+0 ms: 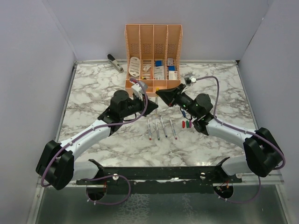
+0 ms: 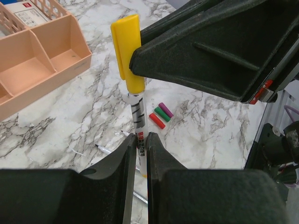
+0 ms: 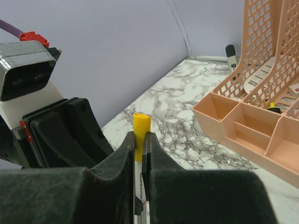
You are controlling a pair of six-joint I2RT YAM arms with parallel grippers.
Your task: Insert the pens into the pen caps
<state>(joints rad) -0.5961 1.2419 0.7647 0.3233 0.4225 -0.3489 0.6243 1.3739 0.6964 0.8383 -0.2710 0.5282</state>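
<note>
Meeting near organizer edge, left gripper clamps pen, right gripper clamps yellow cap.

- The organizer stands at the rear centre of the table.
- The stapler lies just left of the organizer, by the back wall.
- In front of the organizer, the left gripper clamps the fifth pen low down.
- The right gripper clamps the cap on that pen's upper end.
- Four pens lie side by side, nearer the bases.
- Four loose caps lie just right of that row.
</note>
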